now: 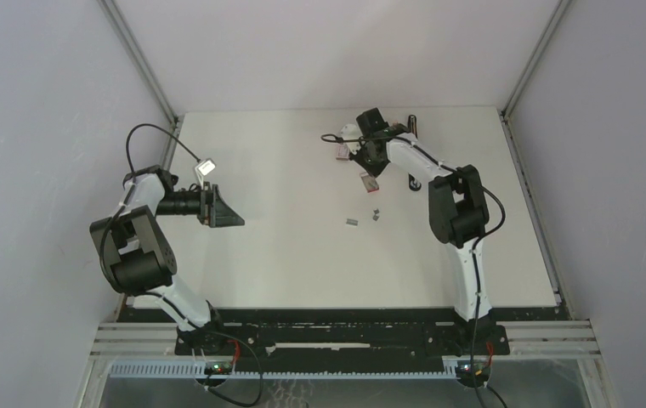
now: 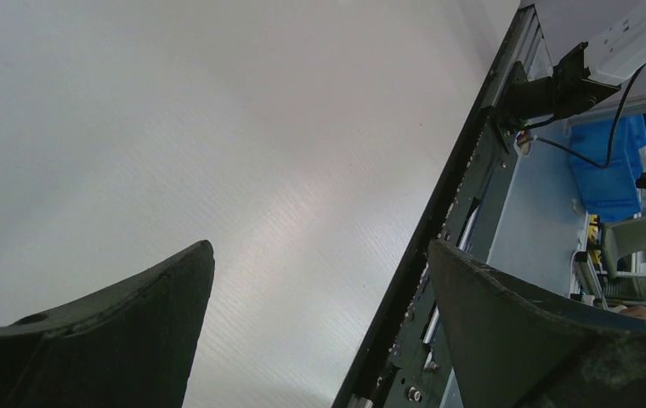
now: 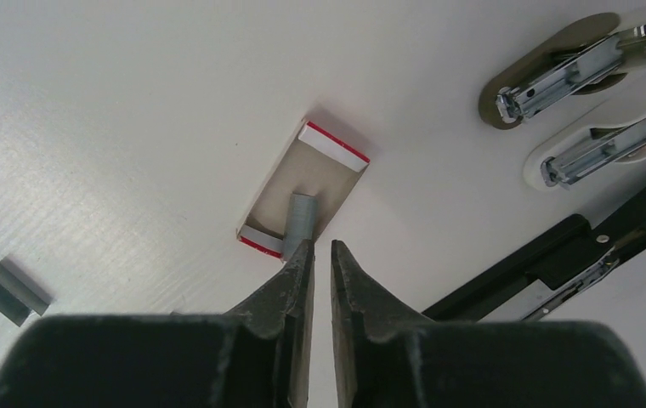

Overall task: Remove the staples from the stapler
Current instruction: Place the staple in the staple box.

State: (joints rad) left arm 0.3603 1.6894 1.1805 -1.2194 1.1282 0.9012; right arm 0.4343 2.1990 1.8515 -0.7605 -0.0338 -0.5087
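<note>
The black stapler [image 3: 558,263] lies open at the lower right of the right wrist view, its metal rail showing. A short grey strip of staples [image 3: 301,217] rests in a small red-and-white box [image 3: 328,174]. My right gripper [image 3: 321,245] hovers right at the near end of that strip, its jaws parted by a narrow gap with nothing between them. A second strip of staples [image 3: 9,291] lies on the table to the left. Two loose staples strips [image 1: 352,222] also show in the top view. My left gripper [image 2: 320,246] is wide open and holds nothing, far left of the stapler.
An olive stapler [image 3: 549,72] and a white stapler [image 3: 609,144] lie beyond the black one. The table's near edge with its black rail [image 2: 439,221] runs beside my left gripper. Walls close in the table on three sides.
</note>
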